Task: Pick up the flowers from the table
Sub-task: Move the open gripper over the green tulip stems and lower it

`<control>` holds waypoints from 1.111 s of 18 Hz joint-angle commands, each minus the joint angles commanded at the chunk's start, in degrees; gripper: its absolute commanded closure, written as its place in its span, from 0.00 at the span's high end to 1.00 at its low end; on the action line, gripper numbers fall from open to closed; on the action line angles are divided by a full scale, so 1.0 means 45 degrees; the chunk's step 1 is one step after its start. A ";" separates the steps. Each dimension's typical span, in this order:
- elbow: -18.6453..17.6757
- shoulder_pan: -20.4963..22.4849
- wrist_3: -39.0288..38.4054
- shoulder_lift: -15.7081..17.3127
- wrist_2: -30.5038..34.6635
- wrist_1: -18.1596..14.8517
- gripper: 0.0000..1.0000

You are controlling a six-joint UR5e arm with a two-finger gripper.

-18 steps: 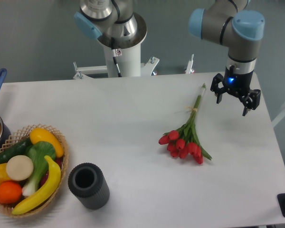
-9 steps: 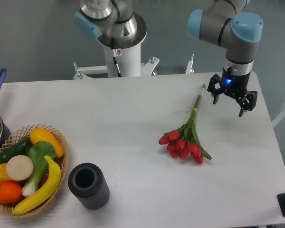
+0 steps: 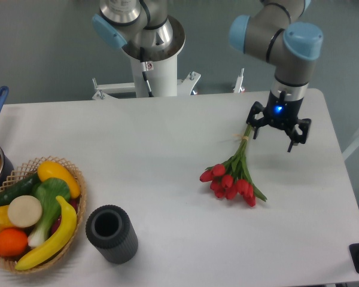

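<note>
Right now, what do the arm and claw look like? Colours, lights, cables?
The grey tubular metal arm has light-blue plastic joint caps and a silver wrist band. The black two-finger claw has splayed angular fingers and a blue light glowing on its body. A black cable and a small label run down the white pedestal base.

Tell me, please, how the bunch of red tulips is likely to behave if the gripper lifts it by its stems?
The flowers will probably droop: the stems are long and thin, and the red buds cluster at the far end. The bunch looks light, so weight should not matter. Being tied near the gripper, the stems should stay together, though thin stems might slip or crush between the fingers.
</note>
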 joint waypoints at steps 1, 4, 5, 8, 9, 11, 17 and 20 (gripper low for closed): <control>-0.0020 -0.0020 -0.0020 -0.0039 0.0000 0.0000 1.00; -0.0059 -0.0389 -0.0079 -0.0214 0.0039 -0.0078 1.00; -0.0059 -0.0449 -0.0079 -0.0312 0.0058 -0.0136 1.00; -0.0079 -0.0586 -0.0156 -0.0683 0.0059 -0.0176 1.00; -0.0079 -0.0625 -0.0157 -0.0858 0.0078 -0.0176 1.00; -0.0079 -0.0645 -0.0157 -0.1112 0.0097 -0.0156 1.00; -0.0215 -0.0645 -0.0137 -0.1309 0.0098 -0.0156 1.00; -0.0312 -0.0645 -0.0098 -0.1328 0.0097 -0.0156 1.00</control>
